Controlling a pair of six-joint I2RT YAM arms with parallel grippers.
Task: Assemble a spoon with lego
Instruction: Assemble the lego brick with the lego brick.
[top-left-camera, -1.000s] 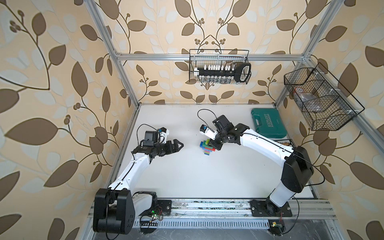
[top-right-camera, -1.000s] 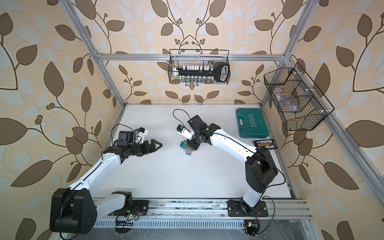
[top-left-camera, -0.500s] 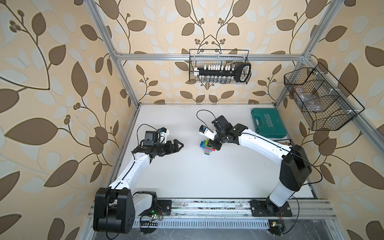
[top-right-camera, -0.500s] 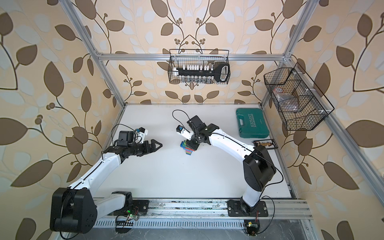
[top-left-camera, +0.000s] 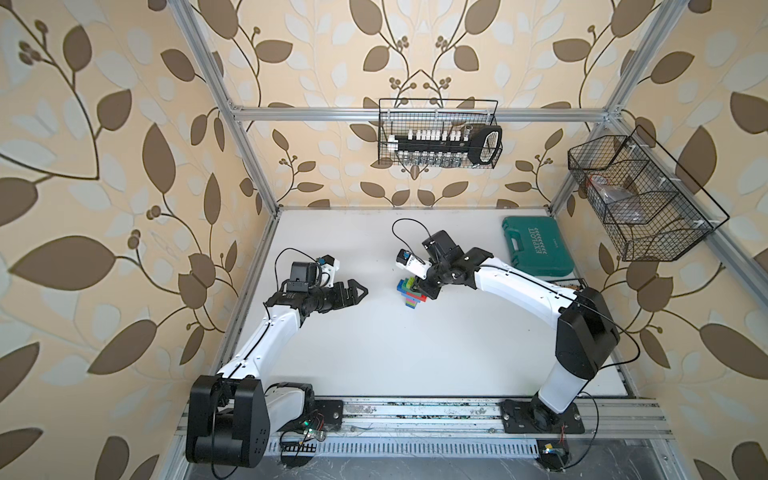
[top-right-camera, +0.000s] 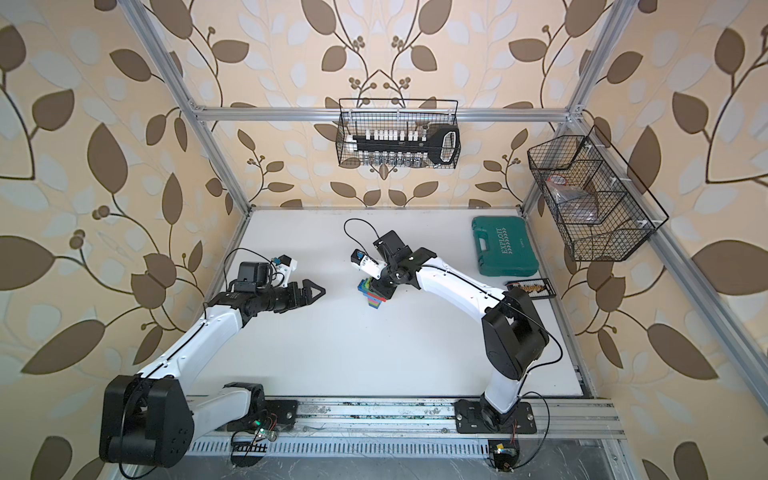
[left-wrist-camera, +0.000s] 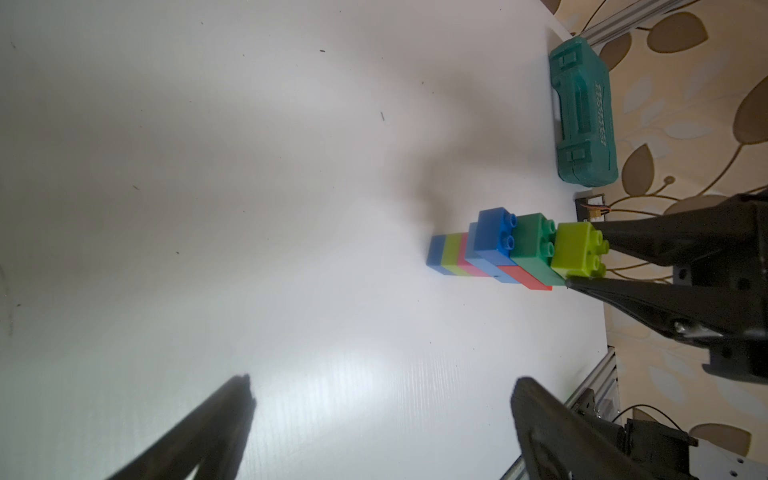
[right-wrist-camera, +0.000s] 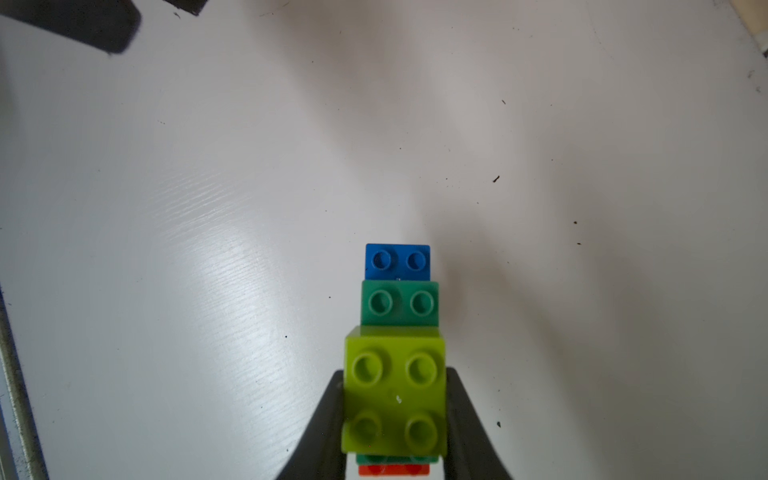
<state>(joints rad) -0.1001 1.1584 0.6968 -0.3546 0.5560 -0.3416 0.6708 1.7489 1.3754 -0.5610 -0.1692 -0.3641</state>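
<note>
My right tool pinching lime brick on spoon head; left tool spread (build seems nearly done, release left).

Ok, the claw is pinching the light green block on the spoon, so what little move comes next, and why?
Probably let go: open the right gripper and back off the lime brick. It looks seated on the green brick at the wide end of the spoon, no loose bricks show on the table, and the left gripper sits open, well apart.
</note>
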